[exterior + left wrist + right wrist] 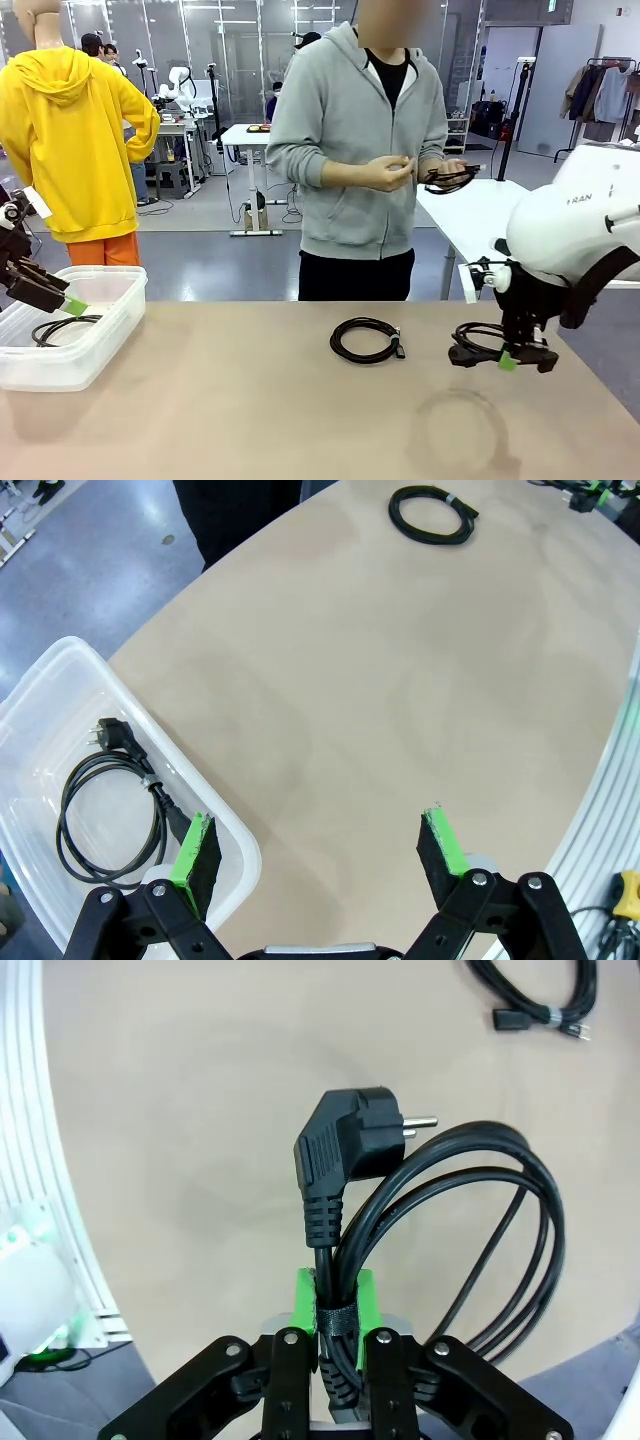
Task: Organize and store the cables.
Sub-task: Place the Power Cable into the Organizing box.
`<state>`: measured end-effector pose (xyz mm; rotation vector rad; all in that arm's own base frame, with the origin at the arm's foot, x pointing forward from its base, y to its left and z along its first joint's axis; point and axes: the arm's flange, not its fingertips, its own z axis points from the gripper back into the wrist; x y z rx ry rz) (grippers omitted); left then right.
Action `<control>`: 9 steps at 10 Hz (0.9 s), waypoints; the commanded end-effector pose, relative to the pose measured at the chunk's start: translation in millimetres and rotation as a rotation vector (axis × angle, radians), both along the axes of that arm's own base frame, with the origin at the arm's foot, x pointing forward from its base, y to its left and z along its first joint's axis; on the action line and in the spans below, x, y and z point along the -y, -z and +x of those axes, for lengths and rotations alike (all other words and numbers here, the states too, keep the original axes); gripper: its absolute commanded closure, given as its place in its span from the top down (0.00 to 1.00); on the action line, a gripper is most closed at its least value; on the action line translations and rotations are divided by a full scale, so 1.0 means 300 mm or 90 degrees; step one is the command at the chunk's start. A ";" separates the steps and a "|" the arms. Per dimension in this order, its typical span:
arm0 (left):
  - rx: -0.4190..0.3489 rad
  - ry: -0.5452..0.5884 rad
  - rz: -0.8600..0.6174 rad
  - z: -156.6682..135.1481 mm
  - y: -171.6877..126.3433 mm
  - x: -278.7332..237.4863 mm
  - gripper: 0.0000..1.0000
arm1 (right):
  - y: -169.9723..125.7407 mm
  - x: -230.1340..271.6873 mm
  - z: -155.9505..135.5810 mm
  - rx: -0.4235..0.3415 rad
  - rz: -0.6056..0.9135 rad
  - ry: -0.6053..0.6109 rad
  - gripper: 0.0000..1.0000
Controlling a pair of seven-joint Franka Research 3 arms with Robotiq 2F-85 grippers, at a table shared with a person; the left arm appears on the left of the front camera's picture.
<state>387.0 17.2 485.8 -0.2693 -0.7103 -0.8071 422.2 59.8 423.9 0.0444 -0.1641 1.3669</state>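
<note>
We see right hand [337,1295] clenched on coiled cable [450,1220] near its plug [345,1150], held just above tabletop [250,400] (shadow beneath). We mark left hand [320,845] released, fingers [197,855] wide, hovering over rim of clear bin [60,670]. Inside bin lies second cable [110,820], coiled. Mid-tabletop lies third cable [366,339], between both hands, touched by neither. Person [360,150] at far side holds fourth cable [450,178].

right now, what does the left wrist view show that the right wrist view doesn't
Left wrist view: the open left claw above the rim of a clear bin, with a coiled cable inside. Right wrist view: up close, the right claw shut on a second cable, plug poking out in front. Both: the tan table, a loose cable on it, and, far off in the left one, the right claw.
</note>
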 end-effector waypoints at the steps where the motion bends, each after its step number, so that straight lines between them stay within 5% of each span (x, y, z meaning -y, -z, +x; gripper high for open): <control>1: 0.005 -0.014 -0.007 0.010 0.001 0.006 1.00 | -0.047 -0.165 -0.001 0.001 0.002 0.015 0.00; 5: 0.005 -0.014 -0.007 0.010 0.001 0.006 1.00 | -0.056 -0.626 0.009 0.040 -0.005 -0.020 0.00; 9: 0.005 -0.014 -0.007 0.010 0.001 0.006 1.00 | 0.077 -0.982 -0.017 0.080 -0.002 -0.054 0.00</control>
